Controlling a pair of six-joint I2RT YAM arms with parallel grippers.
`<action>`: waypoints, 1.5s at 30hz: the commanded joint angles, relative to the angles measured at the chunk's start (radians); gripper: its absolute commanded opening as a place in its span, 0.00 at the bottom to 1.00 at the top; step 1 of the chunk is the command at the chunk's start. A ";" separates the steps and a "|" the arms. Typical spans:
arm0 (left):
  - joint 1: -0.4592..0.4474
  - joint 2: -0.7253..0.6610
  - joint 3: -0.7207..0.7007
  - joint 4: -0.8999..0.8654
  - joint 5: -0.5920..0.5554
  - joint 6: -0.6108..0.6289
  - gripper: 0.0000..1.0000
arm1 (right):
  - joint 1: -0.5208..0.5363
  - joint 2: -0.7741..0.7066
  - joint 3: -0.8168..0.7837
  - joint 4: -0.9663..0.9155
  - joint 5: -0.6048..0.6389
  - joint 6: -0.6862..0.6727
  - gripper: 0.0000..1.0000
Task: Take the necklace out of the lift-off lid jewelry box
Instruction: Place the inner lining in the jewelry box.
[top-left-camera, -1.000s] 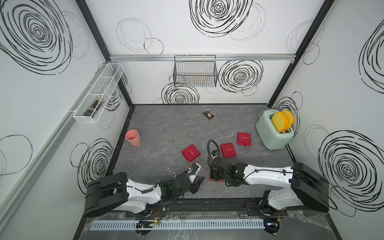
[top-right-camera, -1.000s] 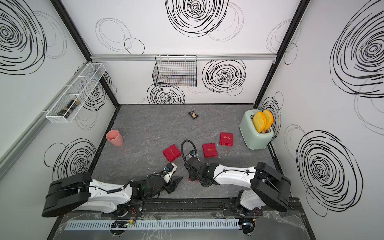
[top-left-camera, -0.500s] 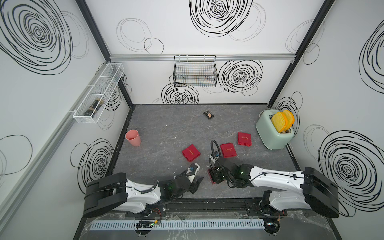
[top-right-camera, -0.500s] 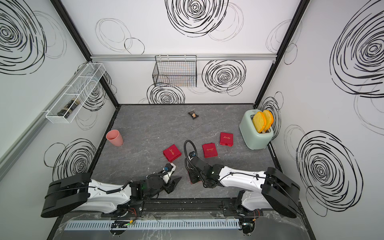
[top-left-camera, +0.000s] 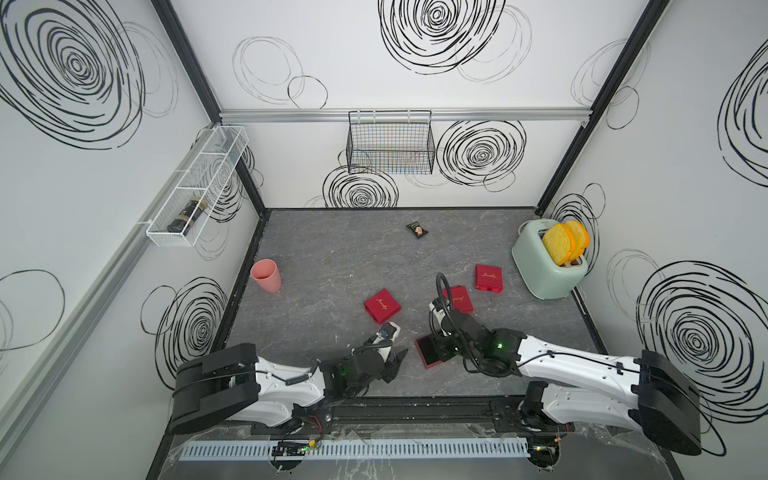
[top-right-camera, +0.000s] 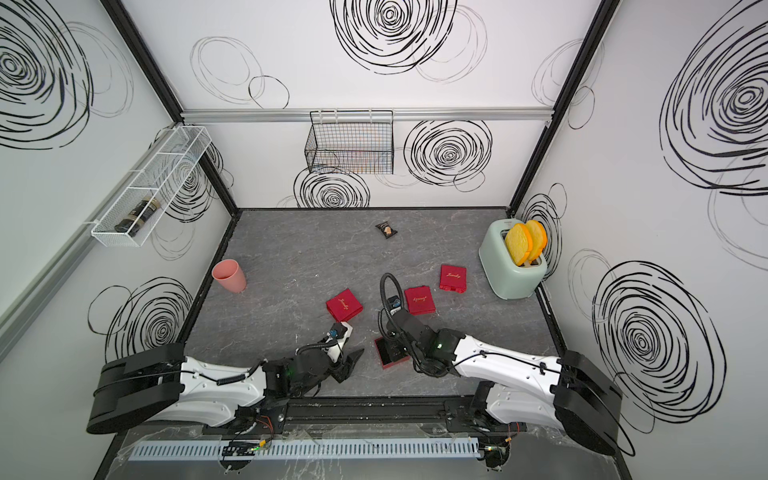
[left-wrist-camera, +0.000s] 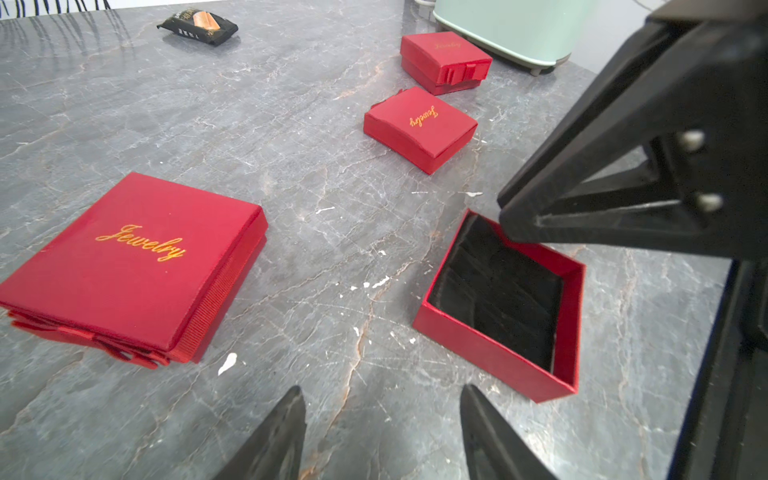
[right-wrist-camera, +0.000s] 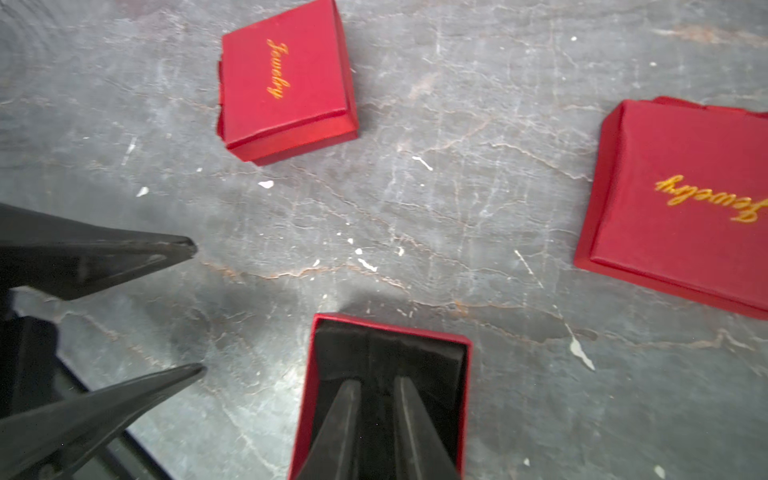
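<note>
Jewelry box (right-wrist-camera: 305, 399) lidless, red, black-lined, right gripper (right-wrist-camera: 376, 380) tips inside

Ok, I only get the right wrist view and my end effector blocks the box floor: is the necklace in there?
Observer: From the left wrist, the open box shows bare black lining, no necklace visible; the right end effector hides one corner.
Operator: Any boxes besides the two closed ones?
Observer: A third box, closed, with a bow, near the toaster.
Operator: Other clutter?
Observer: A pink cup, far left of the boxes.
</note>
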 joint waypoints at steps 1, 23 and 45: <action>0.010 0.018 0.037 0.054 -0.016 -0.007 0.62 | -0.010 0.046 0.004 0.009 0.018 0.002 0.21; 0.047 -0.168 -0.058 -0.041 -0.058 0.004 0.63 | 0.026 0.202 0.147 -0.105 0.046 0.027 0.23; 0.112 -0.369 -0.102 -0.157 -0.016 0.001 0.65 | 0.052 0.324 0.212 -0.092 0.022 0.017 0.30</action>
